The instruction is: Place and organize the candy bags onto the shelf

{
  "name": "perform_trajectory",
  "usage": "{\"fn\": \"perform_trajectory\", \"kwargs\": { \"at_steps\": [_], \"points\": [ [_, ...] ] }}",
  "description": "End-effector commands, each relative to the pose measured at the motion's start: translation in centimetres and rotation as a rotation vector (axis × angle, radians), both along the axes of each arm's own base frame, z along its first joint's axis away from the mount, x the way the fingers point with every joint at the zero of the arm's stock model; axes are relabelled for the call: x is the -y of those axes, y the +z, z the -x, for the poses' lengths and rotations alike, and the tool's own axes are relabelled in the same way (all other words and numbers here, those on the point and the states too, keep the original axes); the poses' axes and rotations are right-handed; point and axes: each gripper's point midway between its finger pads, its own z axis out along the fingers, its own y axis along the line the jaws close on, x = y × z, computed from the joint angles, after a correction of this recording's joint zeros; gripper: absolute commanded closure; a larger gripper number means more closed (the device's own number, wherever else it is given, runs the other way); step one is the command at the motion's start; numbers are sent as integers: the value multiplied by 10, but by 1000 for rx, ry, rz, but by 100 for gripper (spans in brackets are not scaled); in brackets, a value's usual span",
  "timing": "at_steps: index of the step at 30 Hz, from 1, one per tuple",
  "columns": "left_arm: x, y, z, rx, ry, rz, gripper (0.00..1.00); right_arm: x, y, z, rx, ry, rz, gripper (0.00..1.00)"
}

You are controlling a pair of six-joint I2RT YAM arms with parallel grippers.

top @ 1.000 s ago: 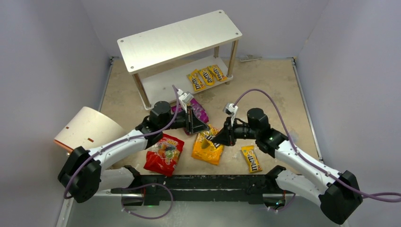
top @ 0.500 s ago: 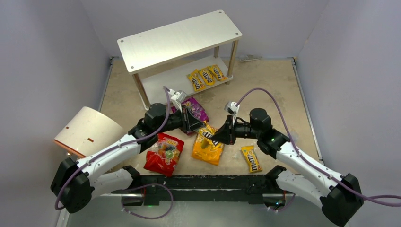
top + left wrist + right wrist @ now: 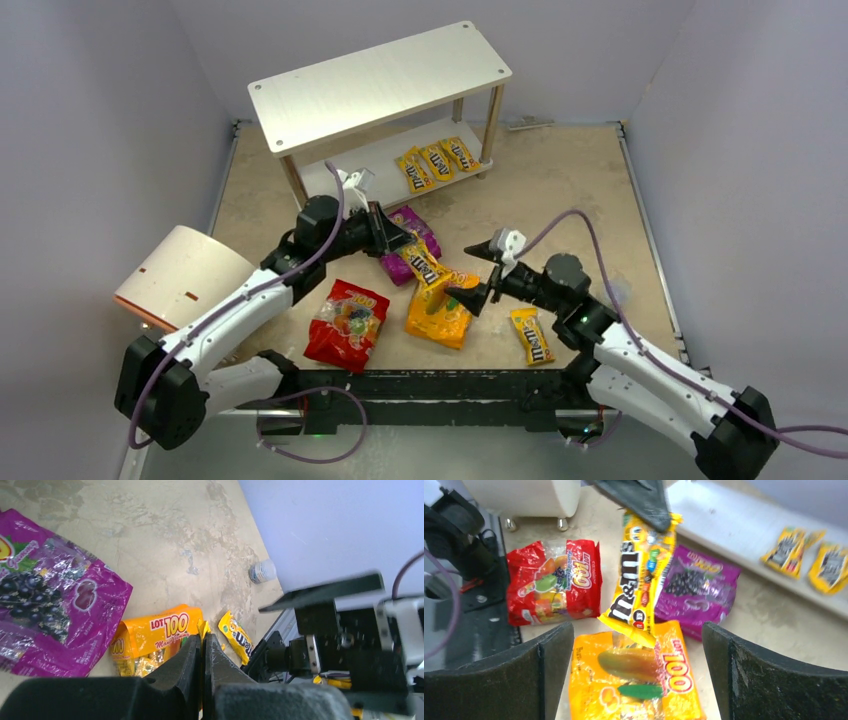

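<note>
My left gripper (image 3: 388,236) is shut on the top edge of a yellow M&M's packet (image 3: 421,266), which hangs over the purple bag (image 3: 412,222) and the orange bag (image 3: 437,318). In the left wrist view the fingers pinch the packet's yellow edge (image 3: 203,627). My right gripper (image 3: 468,276) stands open just right of the packet's lower end, holding nothing. In the right wrist view the packet (image 3: 640,577) dangles ahead of the wide jaws, above the orange bag (image 3: 639,685). The red bag (image 3: 347,324) lies near the front. Another packet (image 3: 531,335) lies right. The shelf (image 3: 380,85) holds three packets (image 3: 437,160) on its lower board.
A cream cylinder with an orange rim (image 3: 180,275) lies on its side at the left. The black rail (image 3: 440,385) between the arm bases runs along the near edge. Grey walls close in the table on three sides.
My right gripper opened, let go of the M&M's packet and rose a little. My left gripper, still shut on the packet, moved left and toward the shelf.
</note>
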Motion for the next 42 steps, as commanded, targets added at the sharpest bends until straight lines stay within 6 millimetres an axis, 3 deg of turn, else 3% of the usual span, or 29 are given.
{"fn": "perform_trajectory", "kwargs": {
  "at_steps": [1,6,13,18,21,23,26,42],
  "points": [
    [-12,20,-14,-96,79,-29,100,0,39,-22,549,-172,28,1],
    [-19,39,-21,-159,101,-52,100,-23,31,-35,722,-216,186,1],
    [-44,58,-29,-204,219,-165,100,-46,29,-22,1007,-297,246,3],
    [-46,49,-21,-274,217,-182,100,-50,53,-18,1186,-446,170,6],
    [-42,42,-16,-307,192,-176,100,-61,51,-18,1289,-470,201,9],
    [-41,39,-13,-322,181,-172,100,-67,42,-27,1304,-497,276,14],
    [-41,35,-11,-332,179,-175,100,-71,40,-28,1277,-495,257,20],
    [-42,15,-11,-395,196,-188,100,-61,85,-12,1308,-511,99,24]
  ]
}}
